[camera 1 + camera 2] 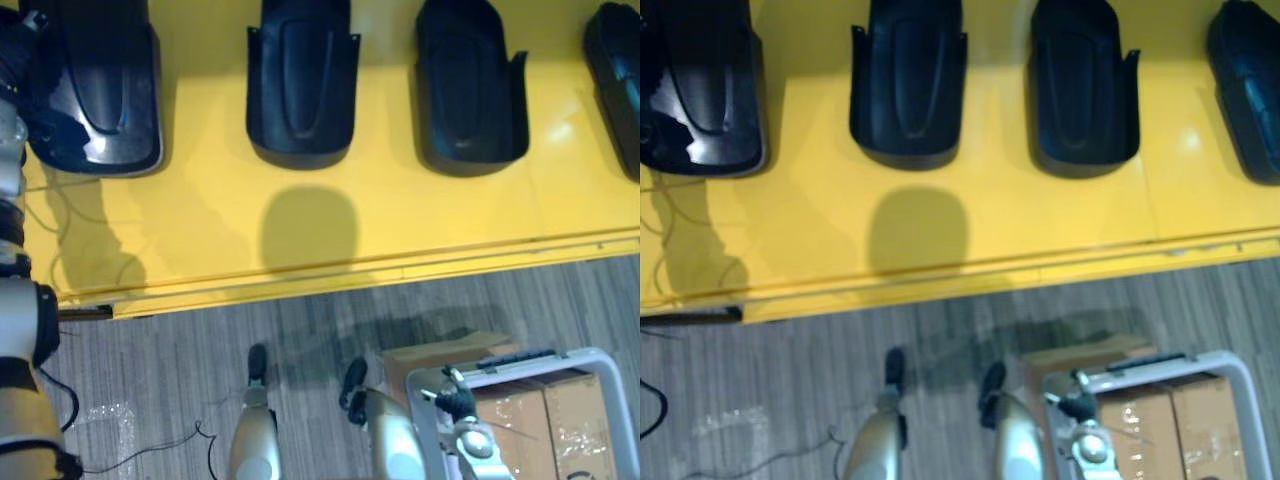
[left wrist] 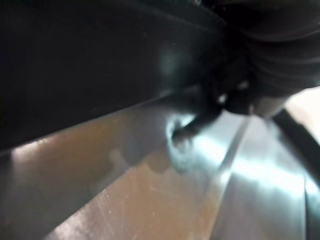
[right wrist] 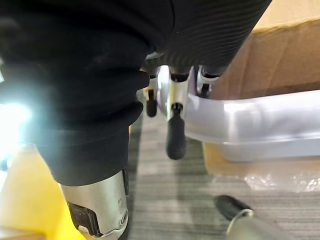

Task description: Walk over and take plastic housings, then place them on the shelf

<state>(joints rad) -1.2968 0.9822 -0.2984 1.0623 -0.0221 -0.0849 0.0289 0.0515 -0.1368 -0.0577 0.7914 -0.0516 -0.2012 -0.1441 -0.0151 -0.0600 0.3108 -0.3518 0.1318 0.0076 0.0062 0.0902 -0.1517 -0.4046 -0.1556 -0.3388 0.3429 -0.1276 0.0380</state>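
Several black plastic housings lie in a row on the yellow shelf (image 1: 400, 220): one at the far left (image 1: 100, 90), one in the middle (image 1: 300, 80), one to its right (image 1: 470, 85) and one at the right edge (image 1: 615, 80). My left hand (image 1: 20, 50) is at the left end of the far-left housing (image 2: 90, 65), with its dark cover against the housing's edge just above the shelf surface (image 2: 150, 200). My right hand (image 3: 175, 135) hangs low at my right side, open and holding nothing, beside a grey cart rail (image 3: 260, 125).
A grey cart frame (image 1: 610, 370) with taped cardboard boxes (image 1: 540, 420) stands on the striped grey floor at the lower right, close to my right hand (image 1: 455, 400). The shelf's front edge (image 1: 350, 275) runs across the view, with floor below it.
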